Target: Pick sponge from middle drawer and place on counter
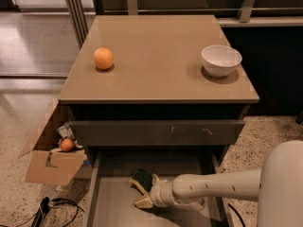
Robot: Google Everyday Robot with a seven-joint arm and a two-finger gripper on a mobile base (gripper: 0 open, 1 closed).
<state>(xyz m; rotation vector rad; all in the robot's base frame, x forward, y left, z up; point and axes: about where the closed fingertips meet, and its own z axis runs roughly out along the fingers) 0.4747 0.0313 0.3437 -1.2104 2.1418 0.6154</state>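
Observation:
The sponge (141,177), dark green on top with a pale yellow underside, lies on the grey floor of the pulled-out middle drawer (111,207), near its back. My gripper (145,192) reaches in from the right, low inside the drawer. It is open, with one pale finger by the sponge's right side and the other finger (142,203) in front of the sponge. The sponge sits between them at the tips. The tan counter (156,56) is above the drawer.
An orange (103,58) sits at the counter's left and a white bowl (221,59) at its right. The closed drawer above has a scratched dark front (156,132). An open cardboard box (49,162) stands on the floor at the left, with cables (52,209) near it.

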